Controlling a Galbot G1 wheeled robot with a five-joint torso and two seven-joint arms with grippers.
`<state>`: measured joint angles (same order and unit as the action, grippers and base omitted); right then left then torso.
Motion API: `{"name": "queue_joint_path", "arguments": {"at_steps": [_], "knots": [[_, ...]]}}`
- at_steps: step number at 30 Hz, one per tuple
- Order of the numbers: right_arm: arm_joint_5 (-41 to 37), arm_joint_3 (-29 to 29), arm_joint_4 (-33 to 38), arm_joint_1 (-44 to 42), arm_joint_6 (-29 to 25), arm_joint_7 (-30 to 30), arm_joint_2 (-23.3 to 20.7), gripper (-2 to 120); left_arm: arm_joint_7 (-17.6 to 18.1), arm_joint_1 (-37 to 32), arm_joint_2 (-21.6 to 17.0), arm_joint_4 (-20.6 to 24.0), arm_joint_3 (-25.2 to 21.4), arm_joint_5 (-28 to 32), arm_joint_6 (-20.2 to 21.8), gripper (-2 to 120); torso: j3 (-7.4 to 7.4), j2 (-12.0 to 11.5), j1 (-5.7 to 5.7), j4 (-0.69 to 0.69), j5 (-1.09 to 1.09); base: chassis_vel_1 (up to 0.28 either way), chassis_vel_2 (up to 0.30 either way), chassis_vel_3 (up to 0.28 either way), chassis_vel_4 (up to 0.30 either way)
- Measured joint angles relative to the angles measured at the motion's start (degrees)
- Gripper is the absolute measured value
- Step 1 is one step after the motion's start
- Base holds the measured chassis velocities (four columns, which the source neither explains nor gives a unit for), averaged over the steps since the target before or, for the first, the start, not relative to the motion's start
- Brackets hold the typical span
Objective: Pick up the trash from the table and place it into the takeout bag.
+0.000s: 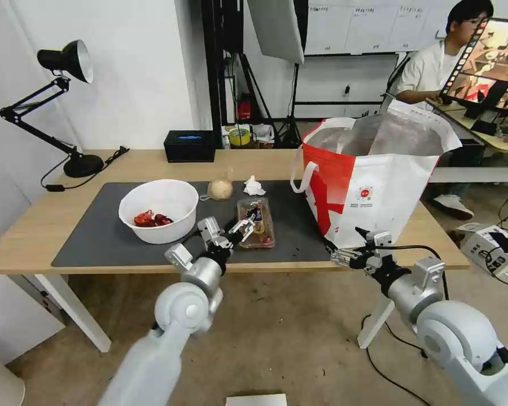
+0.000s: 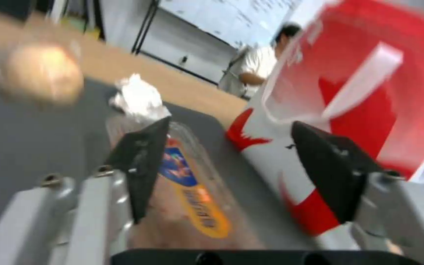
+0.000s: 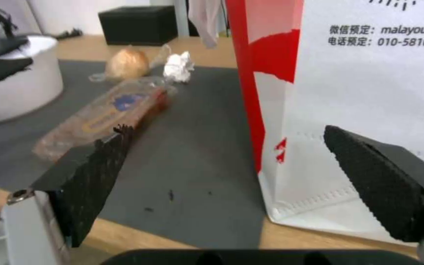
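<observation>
A light-wood table (image 1: 152, 160) in a workshop carries a dark mat (image 1: 96, 225) (a black box (image 1: 189, 145) and desk lamp (image 1: 68, 62) at the back) with four pieces of trash: one white bowl (image 1: 159, 210), one beige lump (image 1: 220, 189), one crumpled tissue (image 1: 254, 186) and one clear tray (image 1: 255, 223), its long axis running front to back. One takeout bag (image 1: 372, 186) stands upright at the right. The left gripper (image 1: 231, 228) hovers with fingers apart at the tray's near end; the right gripper (image 1: 358, 245), fingers apart, sits at the bag's near corner.

Bright, even; left wrist seemingly motion-blurred.
</observation>
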<state>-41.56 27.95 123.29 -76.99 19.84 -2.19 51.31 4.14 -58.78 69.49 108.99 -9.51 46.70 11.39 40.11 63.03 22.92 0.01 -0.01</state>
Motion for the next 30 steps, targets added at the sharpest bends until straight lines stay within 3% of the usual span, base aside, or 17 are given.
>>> {"name": "queue_joint_path", "arguments": {"at_steps": [7, 9, 13, 18, 30], "knots": [[-3.1, -0.9, -0.9, 0.8, -0.9, -0.1, 0.6, 100, -7.4, 2.9, -4.3, -3.4, 2.4, -8.1, -1.9, 43, 0.0, 0.0, 0.01, -0.01, 0.0, 0.0, 0.0, 0.0, 0.0], [-4.5, -1.5, -1.4, 1.4, -1.2, -0.2, 0.7, 100, -10.7, 4.0, -5.6, -4.6, 3.1, -11.0, -2.7, 31, 0.0, 0.0, 0.01, -0.01, 0.0, 0.0, 0.0, 0.0, 0.0], [-6.9, -2.2, -1.7, 2.2, -1.4, -0.5, 0.7, 100, -12.8, 4.8, -6.9, -5.4, 3.9, -12.7, -3.0, 22, 0.0, 0.0, 0.0, -0.01, 0.01, 0.0, 0.0, 0.0, 0.0], [-12.5, -3.5, -2.2, 3.9, -1.5, -1.6, 1.0, 100, -15.5, 6.3, -8.0, -7.2, 6.2, -14.4, -3.4, 0, 0.0, 0.0, 0.01, 0.0, 0.0, 0.0, 0.0, 0.0, 0.0], [-18.8, -9.7, -3.8, 8.3, -1.3, -4.0, 3.2, 100, -15.8, 8.3, -9.1, -10.0, 8.9, -14.5, -3.4, 0, 0.0, 0.0, 0.01, -0.01, 0.01, 0.0, 0.0, 0.0, 0.0]]}}
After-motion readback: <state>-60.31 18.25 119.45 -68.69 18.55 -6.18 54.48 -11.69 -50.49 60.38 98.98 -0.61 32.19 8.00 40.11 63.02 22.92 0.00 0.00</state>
